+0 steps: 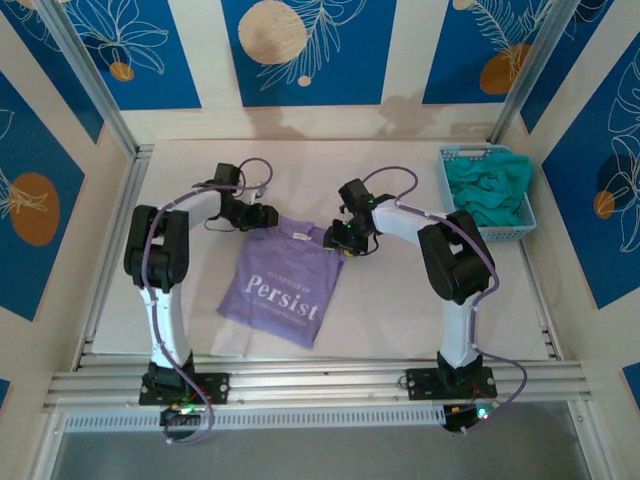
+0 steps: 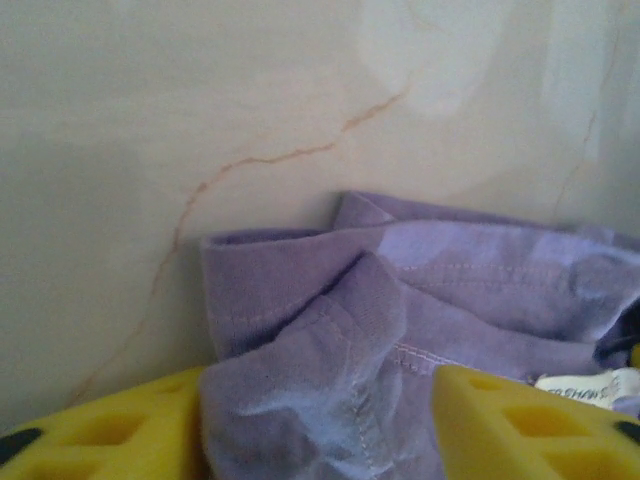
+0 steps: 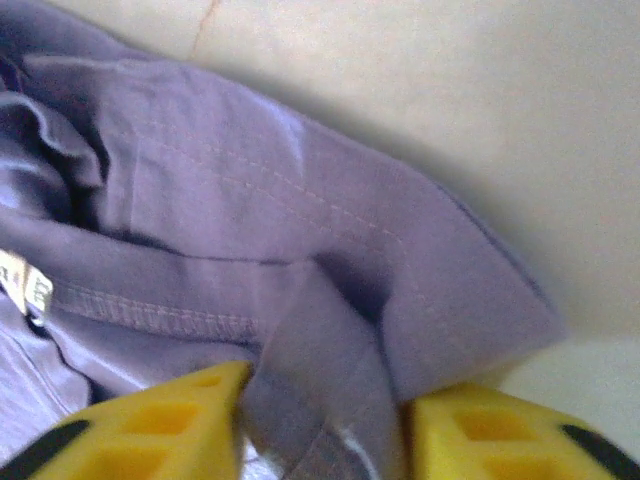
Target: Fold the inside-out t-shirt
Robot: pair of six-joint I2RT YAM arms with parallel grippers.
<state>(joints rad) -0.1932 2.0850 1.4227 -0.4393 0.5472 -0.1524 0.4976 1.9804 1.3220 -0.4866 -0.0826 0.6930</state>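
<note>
blue basket (image 1: 478, 152) holds teal garment (image 1: 490, 192); purple t-shirt (image 1: 283, 285) outside

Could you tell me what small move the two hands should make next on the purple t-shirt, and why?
Probably close both hands fully before lifting. The left hand and right hand each straddle a bunch of cloth at the far edge of the t-shirt, but a firm pinch cannot be confirmed.
</note>
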